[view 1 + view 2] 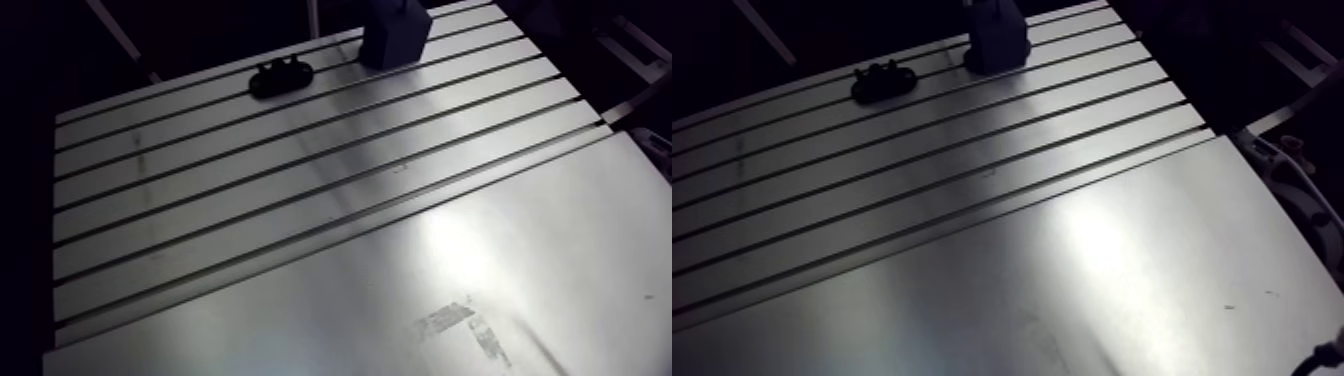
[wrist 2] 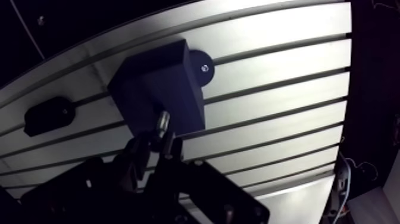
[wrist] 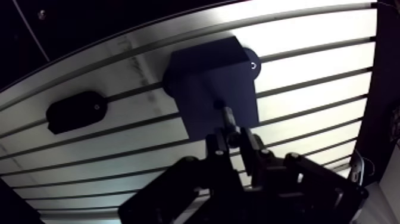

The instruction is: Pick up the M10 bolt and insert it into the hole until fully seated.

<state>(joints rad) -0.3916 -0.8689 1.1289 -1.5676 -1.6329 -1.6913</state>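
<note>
Gripping the M10 bolt [image 3: 228, 118] between clenched fingers, the gripper [image 3: 234, 142] holds it over the dark block [image 3: 208, 74]; contact cannot be determined. In the arm view the block stands at upper centre, near the table's [image 1: 300, 200] far edge, with a black fixture [image 1: 282, 77] apart to its left. A smooth plate [image 1: 520, 250] occupies the lower right.

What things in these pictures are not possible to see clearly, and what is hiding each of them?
- The hole in the block: wrist view, the dark face and the bolt in front hide it; whether the tip is inside is unclear.
- Bolt head: wrist view, hidden inside the gripper.
- Block's top: arm view, cut off by the upper edge.
- Black holder: arm view, too dark for details.
</note>
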